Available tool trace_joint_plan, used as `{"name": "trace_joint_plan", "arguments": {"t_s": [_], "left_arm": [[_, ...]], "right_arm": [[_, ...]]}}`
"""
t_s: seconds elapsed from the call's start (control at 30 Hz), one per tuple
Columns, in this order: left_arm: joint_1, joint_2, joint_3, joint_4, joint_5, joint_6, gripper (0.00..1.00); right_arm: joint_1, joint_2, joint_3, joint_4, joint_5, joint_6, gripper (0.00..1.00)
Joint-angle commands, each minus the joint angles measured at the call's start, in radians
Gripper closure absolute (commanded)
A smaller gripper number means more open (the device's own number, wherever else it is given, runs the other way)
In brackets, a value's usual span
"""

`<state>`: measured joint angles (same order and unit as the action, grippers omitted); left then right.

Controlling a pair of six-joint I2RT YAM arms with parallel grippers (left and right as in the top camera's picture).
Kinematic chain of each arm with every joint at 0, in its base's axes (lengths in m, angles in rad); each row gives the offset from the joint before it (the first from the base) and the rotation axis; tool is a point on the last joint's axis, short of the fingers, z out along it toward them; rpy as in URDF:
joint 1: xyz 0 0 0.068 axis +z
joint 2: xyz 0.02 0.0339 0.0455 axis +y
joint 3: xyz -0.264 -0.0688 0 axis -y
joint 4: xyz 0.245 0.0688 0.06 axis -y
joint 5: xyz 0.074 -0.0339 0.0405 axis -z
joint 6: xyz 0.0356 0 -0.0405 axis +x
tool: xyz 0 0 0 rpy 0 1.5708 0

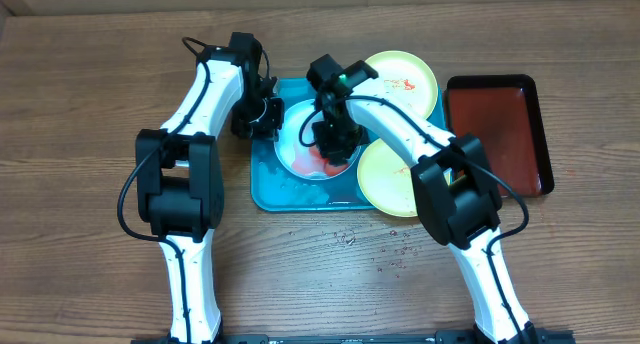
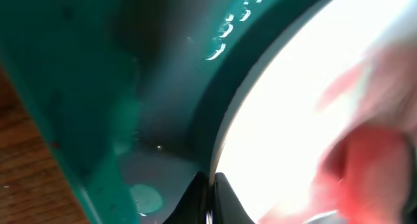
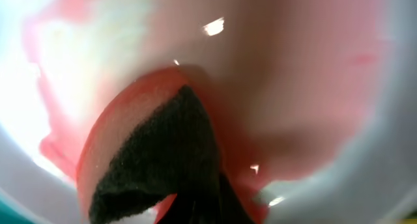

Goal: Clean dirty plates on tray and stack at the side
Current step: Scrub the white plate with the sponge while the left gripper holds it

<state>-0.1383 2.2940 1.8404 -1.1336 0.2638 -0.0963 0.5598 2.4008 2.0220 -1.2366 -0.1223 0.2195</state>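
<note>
A pale blue-white plate (image 1: pixel 300 144) smeared with red lies in the teal tray (image 1: pixel 268 192). My left gripper (image 1: pixel 272 119) is shut on its left rim; in the left wrist view the black fingertips (image 2: pixel 221 188) pinch the bright plate (image 2: pixel 300 100) edge above the wet tray (image 2: pixel 78 87). My right gripper (image 1: pixel 336 144) is shut on a red sponge with a dark scouring face (image 3: pixel 150 159), which is pressed onto the pink-smeared plate (image 3: pixel 293 74). Two yellow-green plates overlap the tray's right side, one at the far corner (image 1: pixel 405 79) and one at the near corner (image 1: pixel 385 179).
A smaller dark red tray with a black rim (image 1: pixel 500 134) lies on the wooden table to the right of the plates. Small red spots (image 1: pixel 395 254) mark the table in front of the teal tray.
</note>
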Motion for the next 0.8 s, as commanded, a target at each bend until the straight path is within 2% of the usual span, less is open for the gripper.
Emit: {"name": "trace_joint_plan", "arguments": {"t_s": [0.0,0.43,0.77], "left_arm": [[0.006,0.008,-0.005,-0.004,-0.008,0.023,0.96],[0.002,0.008,-0.005,-0.031,-0.008,0.050,0.96],[0.002,0.008,-0.005,-0.039,-0.008,0.053,0.96]], "right_arm": [[-0.037,0.014,0.001,0.005,0.227,-0.002,0.96],[-0.040,0.014,0.000,0.249,0.288,0.156,0.96],[-0.037,0.015,0.000,0.395,0.243,0.155,0.95]]}}
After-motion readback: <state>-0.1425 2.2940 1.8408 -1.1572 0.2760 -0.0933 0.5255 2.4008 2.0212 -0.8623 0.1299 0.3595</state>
